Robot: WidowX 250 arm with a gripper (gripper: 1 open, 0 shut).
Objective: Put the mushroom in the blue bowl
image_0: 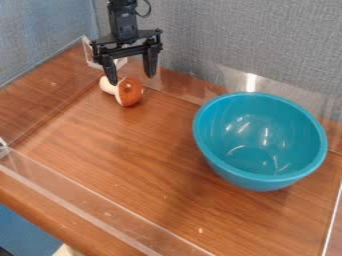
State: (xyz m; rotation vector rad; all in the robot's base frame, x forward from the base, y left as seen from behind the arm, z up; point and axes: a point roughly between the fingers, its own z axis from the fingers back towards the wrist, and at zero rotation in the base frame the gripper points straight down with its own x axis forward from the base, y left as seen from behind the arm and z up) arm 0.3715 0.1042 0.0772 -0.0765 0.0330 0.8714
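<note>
Wooden tabletop beneath me, and only the approach seems done: my jaws hang spread wide by the mushroom, which lies on its side, well apart from the bowl. Grasp, carry and release remain.

The large teal bowl looked smooth and glossy, like hard plastic, on a table of brown wood with visible grain and a soft sheen, while the grey wall panels behind appeared matt, speckled and rough like woven cloth
</note>
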